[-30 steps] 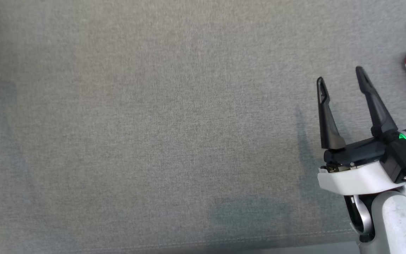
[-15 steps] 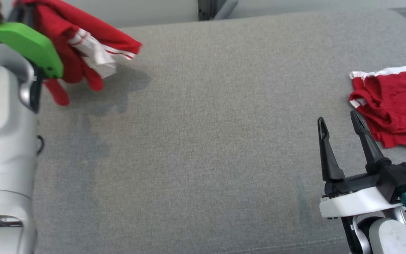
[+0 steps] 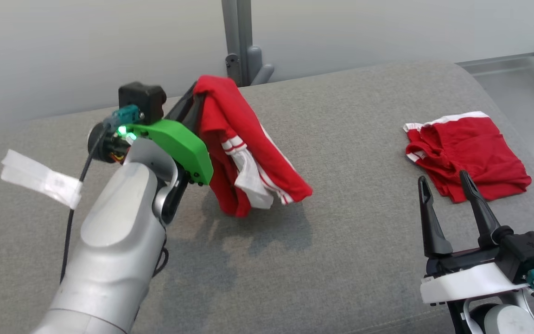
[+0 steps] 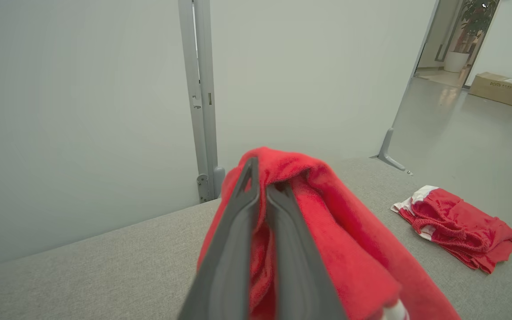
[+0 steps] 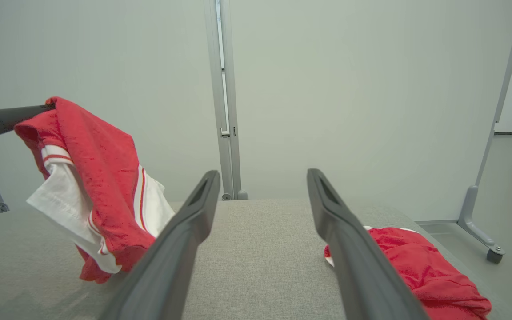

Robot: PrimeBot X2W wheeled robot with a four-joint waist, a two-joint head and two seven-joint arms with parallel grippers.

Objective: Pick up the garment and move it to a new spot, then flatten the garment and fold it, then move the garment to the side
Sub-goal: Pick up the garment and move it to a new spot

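A red garment (image 3: 244,148) of soft knit cloth, with white panels and thin striped trim, is held by the left gripper (image 4: 262,182). The two long, dark, tapered fingers are pressed together on a bunched fold near the garment's top. The cloth is draped over them and hangs in loose, crumpled folds above a spot just left of the middle of a wide grey cushion (image 3: 350,241). The cushion is covered in coarse woven fabric. Whether the lowest fold touches the cushion cannot be told.

A glossy green plastic shell (image 3: 179,144) is fitted behind the left gripper, on a smooth silver forearm.

At the near right, the right gripper (image 3: 443,178) is held with its matte black fingers spread apart, nothing between them.

Just beyond those fingers, a second red garment (image 3: 468,155) with a white ribbed band lies rumpled on the cushion. A white papery strip (image 3: 40,178) is seen at the left.
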